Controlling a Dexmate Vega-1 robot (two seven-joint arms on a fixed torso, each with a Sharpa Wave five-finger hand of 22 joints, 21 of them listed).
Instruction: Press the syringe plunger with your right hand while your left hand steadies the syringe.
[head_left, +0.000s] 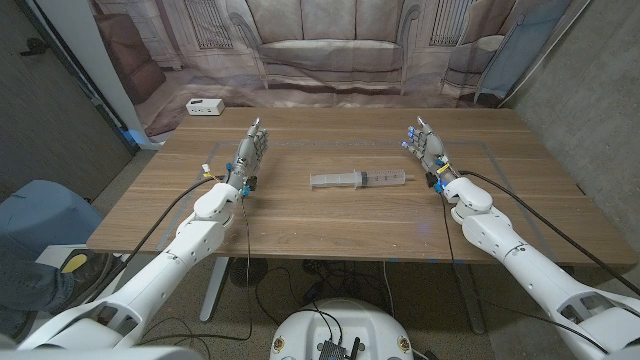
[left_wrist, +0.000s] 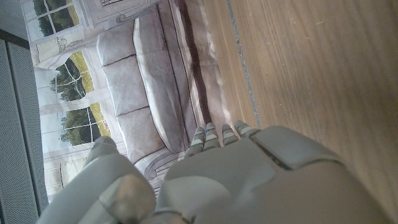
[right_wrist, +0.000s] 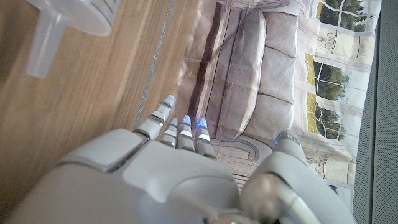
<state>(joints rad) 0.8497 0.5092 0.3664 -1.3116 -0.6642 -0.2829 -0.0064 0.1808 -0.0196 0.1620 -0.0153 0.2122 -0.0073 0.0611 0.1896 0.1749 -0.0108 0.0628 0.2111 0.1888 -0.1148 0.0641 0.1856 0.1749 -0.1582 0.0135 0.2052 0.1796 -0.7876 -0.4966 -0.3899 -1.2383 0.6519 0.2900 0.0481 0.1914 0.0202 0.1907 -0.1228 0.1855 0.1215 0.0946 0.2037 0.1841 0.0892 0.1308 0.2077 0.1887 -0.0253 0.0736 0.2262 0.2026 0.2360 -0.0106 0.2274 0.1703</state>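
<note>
A clear plastic syringe (head_left: 357, 179) lies on its side in the middle of the wooden table (head_left: 330, 225), running left to right with its plunger drawn out. My left hand (head_left: 247, 154) hovers open, edge down, well to the left of it, fingers pointing away from me. My right hand (head_left: 429, 148) hovers open the same way just past the syringe's right end, not touching it. In the right wrist view the syringe's tip (right_wrist: 65, 28) shows beyond my right hand (right_wrist: 168, 174). My left hand (left_wrist: 230, 180) holds nothing.
A small white box (head_left: 204, 106) sits at the table's far left corner. A printed sofa backdrop (head_left: 330, 45) hangs behind the far edge. Black cables run along both arms. A person's blue-clad leg (head_left: 35, 225) is at the picture's left edge.
</note>
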